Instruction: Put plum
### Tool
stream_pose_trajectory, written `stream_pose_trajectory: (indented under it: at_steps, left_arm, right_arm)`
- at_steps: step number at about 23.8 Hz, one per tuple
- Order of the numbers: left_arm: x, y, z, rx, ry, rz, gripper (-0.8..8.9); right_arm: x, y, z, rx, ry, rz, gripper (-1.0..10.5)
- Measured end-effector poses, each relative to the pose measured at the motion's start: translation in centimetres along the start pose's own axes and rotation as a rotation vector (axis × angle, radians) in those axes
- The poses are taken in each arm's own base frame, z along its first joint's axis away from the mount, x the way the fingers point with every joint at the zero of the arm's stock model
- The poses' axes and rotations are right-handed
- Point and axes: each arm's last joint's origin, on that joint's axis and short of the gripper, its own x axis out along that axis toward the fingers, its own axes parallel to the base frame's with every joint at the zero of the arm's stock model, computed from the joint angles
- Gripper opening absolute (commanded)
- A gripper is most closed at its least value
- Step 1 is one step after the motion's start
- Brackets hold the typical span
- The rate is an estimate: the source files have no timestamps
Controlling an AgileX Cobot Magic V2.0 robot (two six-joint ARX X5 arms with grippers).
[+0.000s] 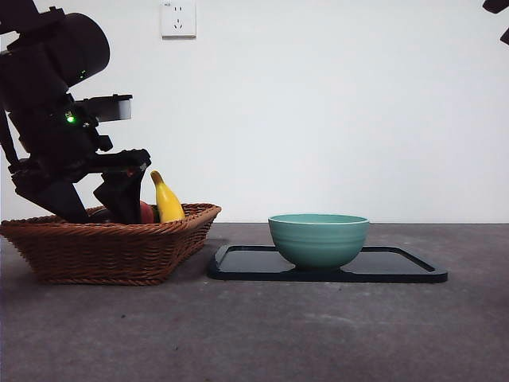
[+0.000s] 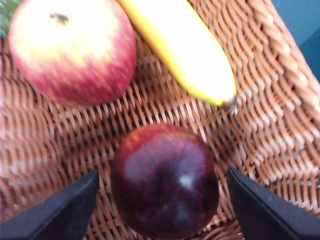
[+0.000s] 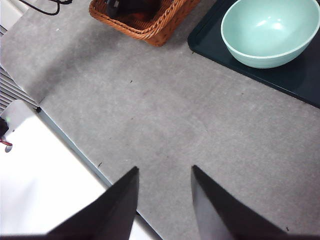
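Note:
The plum (image 2: pixel 165 180), glossy dark maroon, lies on the woven floor of the wicker basket (image 2: pixel 280 100). My left gripper (image 2: pixel 162 172) is down inside the basket (image 1: pixel 111 251), open, with one jaw on each side of the plum and a small gap to each. In the front view the left gripper (image 1: pixel 95 203) hides the plum behind the basket rim. My right gripper (image 3: pixel 164 169) hangs open and empty high over the bare table, far from the basket.
A red-yellow apple (image 2: pixel 72 47) and a banana (image 2: pixel 185 50) lie in the basket beyond the plum. Right of the basket, a teal bowl (image 1: pixel 318 239) stands on a black tray (image 1: pixel 398 267). The right arm shows only as a black tip (image 1: pixel 497 6).

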Motion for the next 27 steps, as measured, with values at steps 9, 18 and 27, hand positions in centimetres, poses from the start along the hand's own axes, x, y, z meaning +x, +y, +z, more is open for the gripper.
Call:
stream_pose_trajectory:
  at_steps: [9, 18, 27]
  left_arm:
    - [-3.0, 0.0, 1.1, 0.001, -0.081, 0.005, 4.09]
    - [-8.7, -0.3, 1.3, 0.004, -0.179, -0.024, 4.05]
    - [-14.2, -1.3, -0.3, 0.033, -0.214, -0.302, 4.05]
  right_arm:
    - [0.0, 0.0, 0.0, 0.0, 0.0, 0.0, 1.7]
    - [0.0, 0.0, 0.2, -0.007, -0.015, 0.001, 1.7]
    - [0.0, 0.0, 0.2, -0.012, -0.023, 0.002, 1.7]
